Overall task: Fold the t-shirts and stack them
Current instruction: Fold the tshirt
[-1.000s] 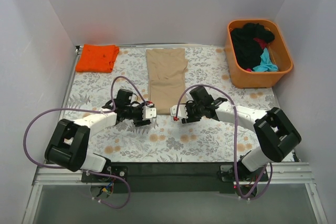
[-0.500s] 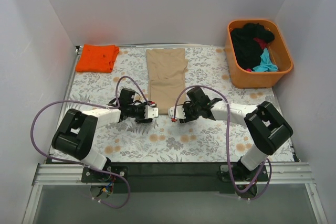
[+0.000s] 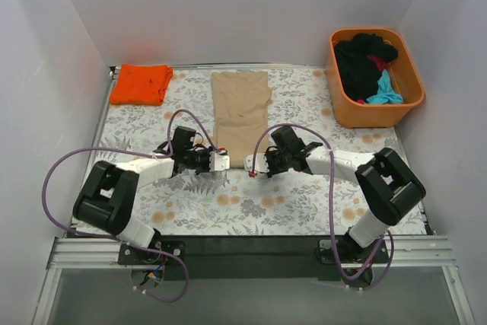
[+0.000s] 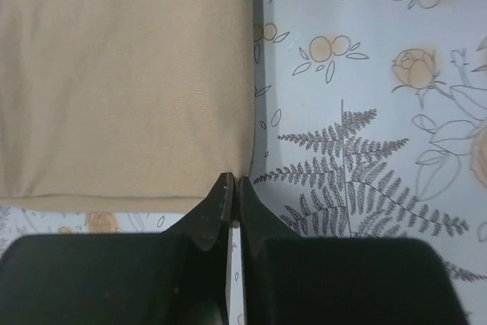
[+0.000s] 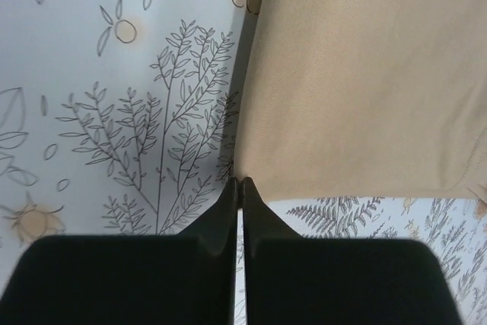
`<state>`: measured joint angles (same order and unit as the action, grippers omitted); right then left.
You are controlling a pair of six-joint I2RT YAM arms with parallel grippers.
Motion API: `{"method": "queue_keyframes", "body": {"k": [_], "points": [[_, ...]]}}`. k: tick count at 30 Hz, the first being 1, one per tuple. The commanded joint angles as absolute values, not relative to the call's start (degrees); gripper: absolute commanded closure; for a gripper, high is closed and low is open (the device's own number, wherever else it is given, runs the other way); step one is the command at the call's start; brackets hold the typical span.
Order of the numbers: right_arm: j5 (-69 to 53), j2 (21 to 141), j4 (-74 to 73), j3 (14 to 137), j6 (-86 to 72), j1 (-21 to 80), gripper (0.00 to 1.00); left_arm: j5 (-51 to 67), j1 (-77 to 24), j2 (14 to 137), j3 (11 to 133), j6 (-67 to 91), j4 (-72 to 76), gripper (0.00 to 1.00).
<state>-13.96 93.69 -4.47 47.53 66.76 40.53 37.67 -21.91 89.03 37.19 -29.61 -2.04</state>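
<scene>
**Near hem pinched, pull to follow**

The tan t-shirt [image 3: 242,112] lay flat at mid-bench [image 3: 304,195]. The left hand [image 3: 221,162] and right hand [image 3: 251,164] were each pinched shut on a near corner. The next move likely called for pulling the shirt nearer by its hem. The wrist views showed fingertips [image 4: 217,203] meeting cloth. Only the top view showed the orange t-shirt [image 3: 141,84], far left.

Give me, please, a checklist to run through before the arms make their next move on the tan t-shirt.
1. Left gripper shut at the tan t-shirt's near left corner: ok.
2. Right gripper shut at its near right corner: ok.
3. Cloth really pinched in both: cannot tell.
4. Shirt lies flat in a long strip: ok.
5. Nothing resting on the shirt's far half: ok.
6. Orange t-shirt folded, well apart at far left: ok.
</scene>
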Motion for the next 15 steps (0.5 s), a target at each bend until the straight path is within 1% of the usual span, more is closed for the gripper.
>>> {"method": "queue_keyframes", "body": {"k": [1, 9, 10, 15], "points": [[-16.87, 87.82, -11.14, 48.95, 63.91, 40.78, 0.99, 40.07, -22.93, 80.09, 36.48, -29.8, -9.57, 1.0], [-18.37, 73.84, -20.91, 48.34, 57.14, 45.43, 0.99, 44.03, -25.93, 62.42, 34.19, -24.35, -24.86, 1.0], [-18.54, 72.52, -23.44, 48.77, 56.43, 46.05, 0.99, 44.47, -26.28, 59.18, 34.71, -23.82, -26.35, 1.0], [-18.02, 63.29, -31.62, 51.5, 51.61, 49.74, 0.99, 46.58, -26.37, 50.55, 38.92, -19.17, -36.63, 1.0]]}}
